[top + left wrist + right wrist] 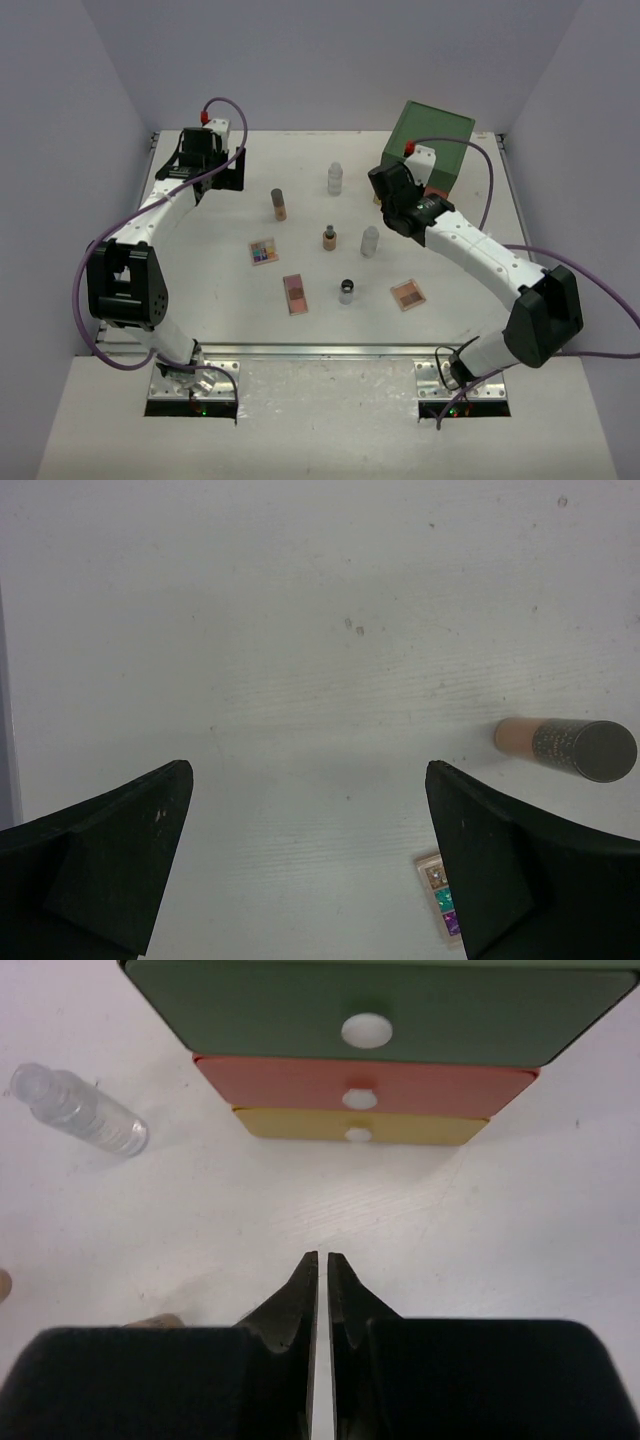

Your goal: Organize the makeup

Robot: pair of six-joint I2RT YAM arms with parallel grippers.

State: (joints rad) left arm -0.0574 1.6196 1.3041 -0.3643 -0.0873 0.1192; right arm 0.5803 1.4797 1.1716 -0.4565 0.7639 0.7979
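Observation:
The makeup lies scattered on the white table. There is a tan tube [279, 204], a clear bottle [335, 178], a short tan tube [329, 238], a second clear bottle [370, 240], a multicolour palette [264, 251], two pink-brown palettes [295, 294] [408, 294] and a dark-capped jar [347, 291]. My left gripper [230, 172] is open and empty at the far left; its wrist view [310, 780] shows the tan tube [565, 747] and the palette's corner [438, 895] to its right. My right gripper [392, 186] [322, 1257] is shut on nothing, a short way in front of the drawer box.
The drawer box [432, 145] stands at the far right; its green [380, 1000], orange [365, 1085] and yellow [358, 1125] drawers are all closed. A clear bottle [80, 1110] lies left of it in the right wrist view. Purple walls enclose the table.

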